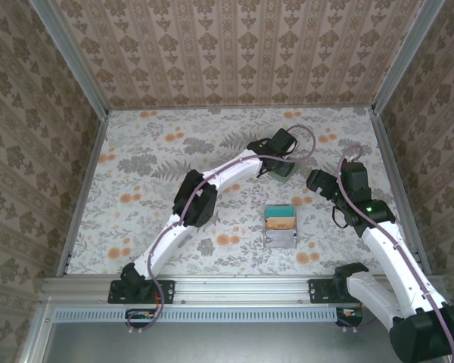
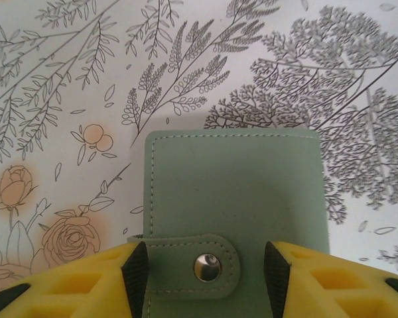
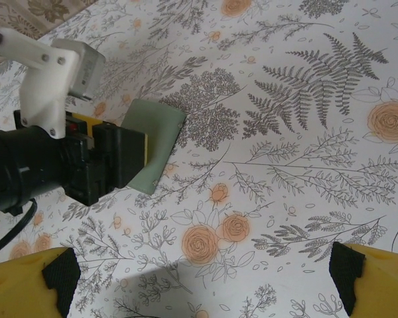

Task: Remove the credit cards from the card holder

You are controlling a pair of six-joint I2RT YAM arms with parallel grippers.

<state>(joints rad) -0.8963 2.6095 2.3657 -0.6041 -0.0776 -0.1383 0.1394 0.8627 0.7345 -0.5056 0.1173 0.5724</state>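
- The bench [image 1: 136, 174] has a pale top printed with grey ferns, trees and orange roses. Damask-patterned walls [image 1: 234, 45] close its far, left and right edges.
- The card holder [image 1: 283, 171] [image 2: 232, 185] [image 3: 156, 136] sits closed, just past the bench's middle toward the far edge, beyond the grey tray [image 1: 281, 242].
- The left hand [image 1: 281, 160] [image 2: 205, 278] flanks its snap strap; whether it clamps, I cannot tell.
- The right hand [image 1: 318, 181] [image 3: 199, 281] hangs spread wide and empty near the right edge.

The table [image 1: 147, 162], covered in a floral print, carries a grey tray [image 1: 281, 240] right of centre. Farther back lies the closed green card holder [image 2: 232, 192].
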